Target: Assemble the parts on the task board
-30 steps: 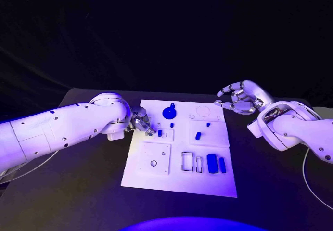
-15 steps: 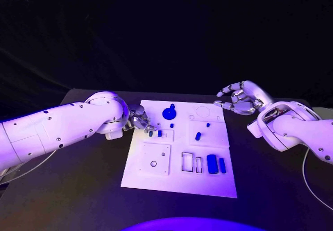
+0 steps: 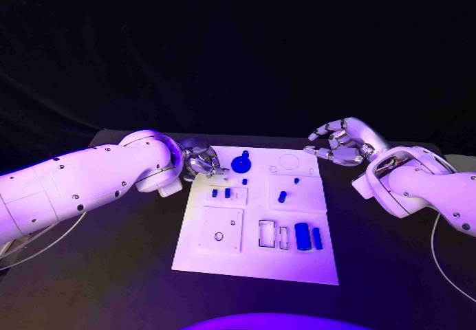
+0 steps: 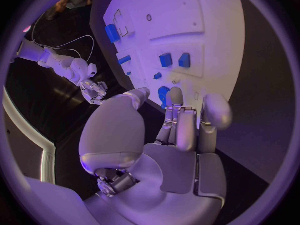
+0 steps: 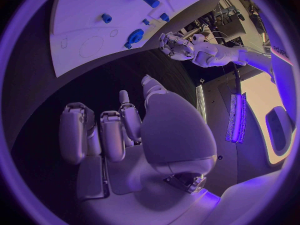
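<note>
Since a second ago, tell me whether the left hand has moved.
Yes. The left hand has moved toward the far end of the white board, from beside the two small blue pieces up near the round blue part.

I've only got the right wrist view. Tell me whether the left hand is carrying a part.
Observer: The left wrist view shows the left hand with nothing between its fingers.
Operator: Say where it sits.
Observer: In the head view it hovers at the far left corner of the task board, beside the round blue part.
Operator: Now place my right hand.
Observer: The right hand is off the board, beyond its far right corner, holding nothing.
</note>
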Controlling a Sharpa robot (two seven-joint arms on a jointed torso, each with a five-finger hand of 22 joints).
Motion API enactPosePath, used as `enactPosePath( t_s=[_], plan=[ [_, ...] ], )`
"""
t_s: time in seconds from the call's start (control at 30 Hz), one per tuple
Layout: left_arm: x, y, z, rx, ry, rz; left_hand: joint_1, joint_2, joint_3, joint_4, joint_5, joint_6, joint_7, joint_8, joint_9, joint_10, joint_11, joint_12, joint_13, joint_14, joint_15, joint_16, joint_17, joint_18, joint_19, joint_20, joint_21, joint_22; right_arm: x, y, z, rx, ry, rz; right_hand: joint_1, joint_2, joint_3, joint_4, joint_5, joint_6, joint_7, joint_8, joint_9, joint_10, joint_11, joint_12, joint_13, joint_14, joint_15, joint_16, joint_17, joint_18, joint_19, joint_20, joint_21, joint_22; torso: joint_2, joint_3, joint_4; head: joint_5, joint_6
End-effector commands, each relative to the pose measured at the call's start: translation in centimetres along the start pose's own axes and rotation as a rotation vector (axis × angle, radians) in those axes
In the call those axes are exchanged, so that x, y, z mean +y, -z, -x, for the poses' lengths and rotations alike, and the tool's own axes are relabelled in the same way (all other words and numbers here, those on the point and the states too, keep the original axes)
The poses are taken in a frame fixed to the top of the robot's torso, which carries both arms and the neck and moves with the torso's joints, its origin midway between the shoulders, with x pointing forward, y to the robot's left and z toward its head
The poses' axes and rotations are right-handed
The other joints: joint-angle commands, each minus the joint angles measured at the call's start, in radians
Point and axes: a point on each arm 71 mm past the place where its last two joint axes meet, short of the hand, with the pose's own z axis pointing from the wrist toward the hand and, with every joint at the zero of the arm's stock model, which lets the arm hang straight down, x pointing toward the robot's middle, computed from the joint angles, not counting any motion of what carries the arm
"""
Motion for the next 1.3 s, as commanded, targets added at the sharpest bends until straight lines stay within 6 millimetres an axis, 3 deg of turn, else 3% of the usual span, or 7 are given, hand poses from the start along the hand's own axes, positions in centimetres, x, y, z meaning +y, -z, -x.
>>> enactPosePath(
  t_s=[0.03, 0.13, 0.27, 0.33, 0.47, 0.8, 1.3],
  plan=[
    [-2.1, -0.1, 0.4, -0.159, -0.053, -0.251, 0.107, -0.004, 0.036, -0.033, -0.002, -0.004, 0.01, -0.029, -0.033, -0.036, 0.01, -0.034, -0.034, -0.026, 0.009, -0.033, -0.023, 0.012, -0.021, 0.01, -0.036, -0.041, 0.1, 0.0, -0.1, 0.007, 0.001, 0.012, -0.009, 0.0, -0.006, 0.002, 0.006, -0.006, -0.001, 0.003, 0.001, -0.007, 0.0, -0.007, 0.025, 0.048, -0.008, -0.007, 0.019, 0.011, -0.007, -0.003, -0.009, 0.114, 0.0, -0.0015, 0.001, -0.005, 0.004],
    [-3.0, -0.3, -0.3, -0.212, -0.149, -0.357, 0.182, -0.028, 0.078, -0.065, -0.008, 0.013, 0.015, -0.071, -0.081, -0.085, 0.021, -0.118, -0.108, -0.115, 0.019, -0.124, -0.142, 0.03, -0.079, 0.019, -0.116, -0.137, 0.2, 0.0, -0.1, 0.008, 0.001, 0.013, -0.009, 0.0, -0.006, 0.002, 0.006, -0.006, -0.001, 0.003, 0.001, -0.007, 0.0, -0.007, 0.025, 0.048, -0.008, -0.007, 0.019, 0.011, -0.007, -0.003, -0.009, 0.114, 0.001, -0.0026, -0.0003, -0.009, 0.009],
    [-4.0, -0.6, -1.4, -0.243, -0.284, -0.447, 0.202, -0.052, 0.092, -0.079, -0.009, 0.017, 0.012, -0.127, -0.135, -0.094, 0.018, -0.193, -0.188, -0.144, 0.021, -0.144, -0.194, 0.035, -0.093, 0.02, -0.135, -0.158, 0.2, 0.0, -0.2, 0.009, 0.001, 0.015, -0.009, 0.001, -0.006, 0.001, 0.007, -0.006, -0.001, 0.004, 0.001, -0.008, 0.0, -0.008, 0.024, 0.049, -0.008, -0.007, 0.019, 0.011, -0.007, -0.003, -0.009, 0.114, 0.001, -0.0021, -0.0023, -0.008, 0.013],
    [-4.3, -0.9, -2.0, -0.24, -0.345, -0.465, 0.203, -0.063, 0.094, -0.083, -0.009, 0.023, 0.01, -0.16, -0.164, -0.112, 0.027, -0.252, -0.241, -0.168, 0.026, -0.168, -0.245, 0.034, -0.095, 0.025, -0.139, -0.161, 0.2, 0.0, -0.2, 0.01, 0.0, 0.016, -0.009, 0.001, -0.006, 0.001, 0.007, -0.006, -0.001, 0.004, 0.001, -0.008, 0.0, -0.008, 0.024, 0.049, -0.008, -0.007, 0.019, 0.011, -0.007, -0.003, -0.009, 0.114, 0.001, -0.0017, -0.0029, -0.008, 0.014],
    [-4.5, -1.6, -2.8, -0.216, -0.447, -0.466, 0.201, -0.071, 0.081, -0.093, -0.01, 0.027, -0.003, -0.201, -0.197, -0.11, 0.023, -0.299, -0.293, -0.165, 0.02, -0.166, -0.285, 0.025, -0.065, 0.023, -0.102, -0.111, 0.3, 0.0, -0.3, 0.012, -0.001, 0.017, -0.008, 0.001, -0.005, 0.001, 0.008, -0.007, -0.001, 0.004, 0.001, -0.008, 0.0, -0.008, 0.024, 0.049, -0.008, -0.007, 0.019, 0.011, -0.007, -0.003, -0.009, 0.114, 0.003, -0.0012, -0.0024, -0.009, 0.016],
    [-4.9, -3.1, -4.4, -0.127, -0.584, -0.419, 0.204, -0.066, 0.073, -0.104, -0.008, 0.066, -0.008, -0.228, -0.224, -0.09, 0.018, -0.339, -0.348, -0.108, 0.01, -0.09, -0.247, 0.001, 0.006, 0.018, 0.007, 0.025, 0.3, 0.0, -0.4, 0.015, -0.002, 0.019, -0.008, 0.001, -0.005, 0.001, 0.008, -0.007, -0.001, 0.004, 0.001, -0.008, 0.0, -0.008, 0.024, 0.049, -0.008, -0.007, 0.019, 0.011, -0.007, -0.003, -0.009, 0.114, 0.005, -0.0012, -0.0028, -0.012, 0.017],
    [-5.1, -4.3, -5.0, -0.08, -0.624, -0.371, 0.211, -0.056, 0.085, -0.11, -0.008, 0.102, -0.012, -0.242, -0.237, -0.056, 0.015, -0.356, -0.376, -0.091, 0.01, -0.061, -0.241, -0.007, 0.026, 0.02, 0.046, 0.072, 0.5, 0.0, -0.4, 0.015, -0.004, 0.022, -0.007, 0.002, -0.004, 0.0, 0.009, -0.007, -0.001, 0.005, 0.001, -0.009, 0.0, -0.009, 0.022, 0.049, -0.008, -0.007, 0.019, 0.011, -0.007, -0.003, -0.01, 0.113, 0.004, -0.0009, -0.0009, -0.018, 0.011]
  ],
)
